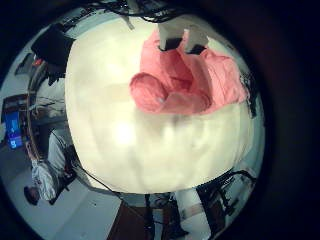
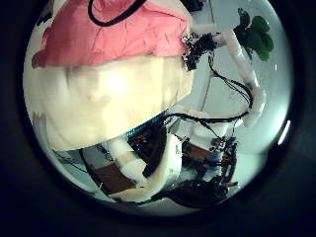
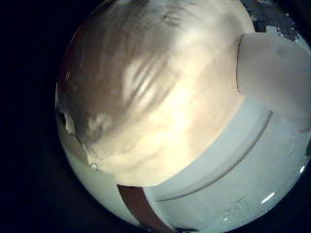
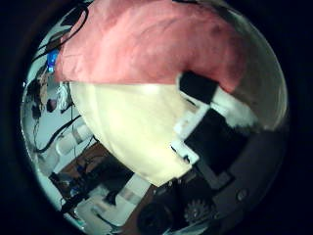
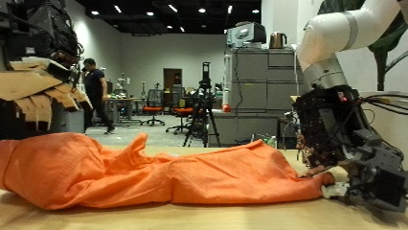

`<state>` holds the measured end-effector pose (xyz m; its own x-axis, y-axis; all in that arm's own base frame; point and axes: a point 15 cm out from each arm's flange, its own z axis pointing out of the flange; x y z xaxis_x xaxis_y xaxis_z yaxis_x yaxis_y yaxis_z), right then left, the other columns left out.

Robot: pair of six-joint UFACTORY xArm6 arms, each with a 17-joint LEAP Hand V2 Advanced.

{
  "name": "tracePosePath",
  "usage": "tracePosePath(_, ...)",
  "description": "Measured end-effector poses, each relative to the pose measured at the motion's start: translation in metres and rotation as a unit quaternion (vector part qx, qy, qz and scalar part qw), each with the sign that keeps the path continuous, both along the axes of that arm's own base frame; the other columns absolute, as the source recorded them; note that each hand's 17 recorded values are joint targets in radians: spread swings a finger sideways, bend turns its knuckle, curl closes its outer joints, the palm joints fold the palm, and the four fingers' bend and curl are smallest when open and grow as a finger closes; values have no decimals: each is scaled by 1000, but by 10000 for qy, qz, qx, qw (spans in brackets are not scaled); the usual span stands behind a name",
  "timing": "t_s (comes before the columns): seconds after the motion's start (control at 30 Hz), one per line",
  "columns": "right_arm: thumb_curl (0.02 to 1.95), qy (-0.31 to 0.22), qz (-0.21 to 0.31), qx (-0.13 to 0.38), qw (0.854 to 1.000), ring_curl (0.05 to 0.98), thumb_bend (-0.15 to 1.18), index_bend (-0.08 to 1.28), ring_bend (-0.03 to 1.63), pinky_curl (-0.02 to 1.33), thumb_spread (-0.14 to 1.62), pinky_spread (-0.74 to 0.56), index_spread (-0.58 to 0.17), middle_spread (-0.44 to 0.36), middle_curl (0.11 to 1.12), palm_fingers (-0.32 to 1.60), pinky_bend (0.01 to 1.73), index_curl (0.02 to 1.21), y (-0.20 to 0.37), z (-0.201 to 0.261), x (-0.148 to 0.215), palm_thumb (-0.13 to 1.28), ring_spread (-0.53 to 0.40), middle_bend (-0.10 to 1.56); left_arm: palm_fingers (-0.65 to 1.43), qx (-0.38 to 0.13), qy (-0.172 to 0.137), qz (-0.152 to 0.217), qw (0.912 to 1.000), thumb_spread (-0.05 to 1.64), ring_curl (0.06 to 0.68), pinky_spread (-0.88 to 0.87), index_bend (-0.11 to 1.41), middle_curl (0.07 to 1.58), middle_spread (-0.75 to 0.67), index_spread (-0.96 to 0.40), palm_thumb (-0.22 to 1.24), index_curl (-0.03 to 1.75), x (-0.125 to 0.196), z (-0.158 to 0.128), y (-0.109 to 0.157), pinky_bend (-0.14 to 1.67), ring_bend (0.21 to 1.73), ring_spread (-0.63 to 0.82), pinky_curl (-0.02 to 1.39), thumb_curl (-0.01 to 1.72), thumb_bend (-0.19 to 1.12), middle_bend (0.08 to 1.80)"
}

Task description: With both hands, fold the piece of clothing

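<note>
An orange garment [image 5: 153, 172] lies crumpled in a long heap across the pale table [image 5: 192, 218]. My right hand [image 5: 347, 158] hangs down at one end of it, the cloth's tip between its fingers. The right thumb side palm view has the garment [image 4: 156, 44] close, with a finger [image 4: 201, 88] at its edge. Both left palm views take in the garment [image 1: 185, 80] [image 2: 114, 39] and table from well above. The right hand [image 2: 202, 44] shows there at the cloth's edge. My left hand shows at the upper left of the outside view.
The table's cream top [image 1: 130, 130] spreads wide beside the garment. A grey cabinet [image 5: 261, 96] stands behind the table, with stands and chairs [image 5: 204, 115] farther back in the room.
</note>
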<state>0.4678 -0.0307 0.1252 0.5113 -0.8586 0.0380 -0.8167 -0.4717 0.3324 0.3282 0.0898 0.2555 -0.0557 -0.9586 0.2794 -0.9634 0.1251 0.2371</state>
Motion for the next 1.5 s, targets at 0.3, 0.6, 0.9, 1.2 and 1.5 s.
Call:
tracePosePath(0.3, 432, 431, 49, -560, 9975, 441, 44, 697, 929, 352, 973, -529, -301, -130, 566, 1546, 650, 588, -15, 10, -23, 1016, -283, 834, 30, 127, -69, 13, 9999, 1342, 229, 469, 149, 351, 205, 7, 150, 260, 8, 10, 13, 308, 509, 464, 321, 198, -9, 278)
tracePosePath(0.6, 563, 324, -80, -566, 9978, 550, 104, 987, 1183, 524, 1048, -444, -238, -116, 688, 1340, 1023, 707, -31, 60, -58, 1146, -217, 1135, 44, 96, -80, 0, 9999, 1339, 225, 471, 150, 349, 198, 7, 158, 265, 7, 13, 18, 302, 504, 454, 320, 197, -9, 278)
tracePosePath(0.9, 668, -157, -239, -429, 9987, 609, 90, 1113, 1294, 615, 1095, -354, -202, -118, 741, 1210, 1181, 745, -68, 125, -81, 1137, -203, 1259, 50, 35, 30, -117, 9999, 1338, 222, 472, 152, 347, 197, 7, 160, 269, 2, 13, 11, 294, 497, 453, 319, 194, -9, 272)
tracePosePath(1.2, 742, -847, -417, -432, 9946, 624, 67, 1143, 1317, 633, 1113, -327, -191, -116, 750, 1183, 1211, 742, -83, 199, -78, 1123, -196, 1284, 56, 100, 63, -88, 9999, 1338, 220, 472, 149, 348, 186, 7, 160, 272, -3, 15, 25, 286, 490, 453, 318, 193, -9, 273)
tracePosePath(1.5, 811, -1487, 486, -7, 9877, 632, 50, 1154, 1332, 635, 1139, -314, -187, -114, 751, 1179, 1220, 733, 26, 265, -45, 1115, -194, 1290, 57, 5, 199, 161, 9997, 1332, 219, 472, 149, 349, 185, 7, 153, 272, -8, 0, 49, 284, 488, 453, 319, 193, -12, 273)
